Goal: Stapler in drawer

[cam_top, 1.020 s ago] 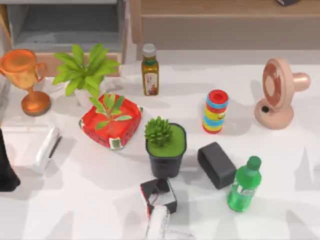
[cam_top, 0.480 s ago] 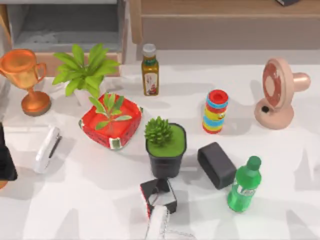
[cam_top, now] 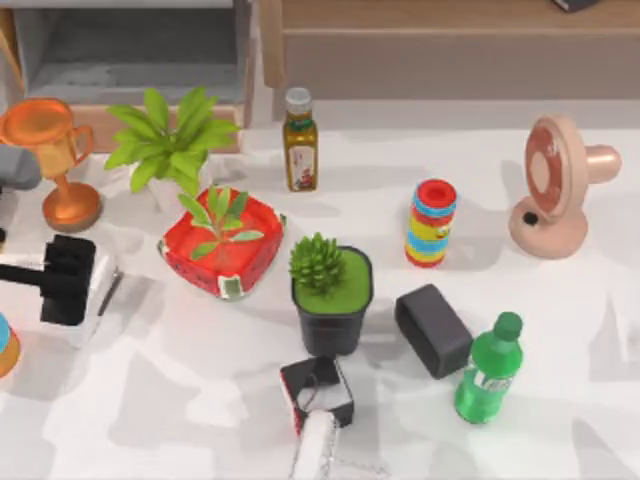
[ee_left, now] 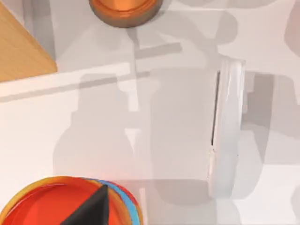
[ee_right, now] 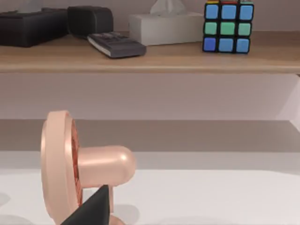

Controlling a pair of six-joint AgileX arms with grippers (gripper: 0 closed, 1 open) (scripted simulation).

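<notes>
Fingers of the left gripper (cam_top: pixel 68 280) hang over the white stapler (cam_top: pixel 100 290) at the table's (cam_top: pixel 200 400) left edge; whether they are apart I cannot tell. Far left, the grey drawer (cam_top: pixel 130 60) stands open.

white table (cam_top: pixel 560 400), brown wooden shelf (ee_right: pixel 154 58)

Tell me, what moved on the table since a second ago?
The left gripper swung in from the table's left edge and now sits over the stapler, not holding it yet. The stapler, trophy and drawer stayed put.
</notes>
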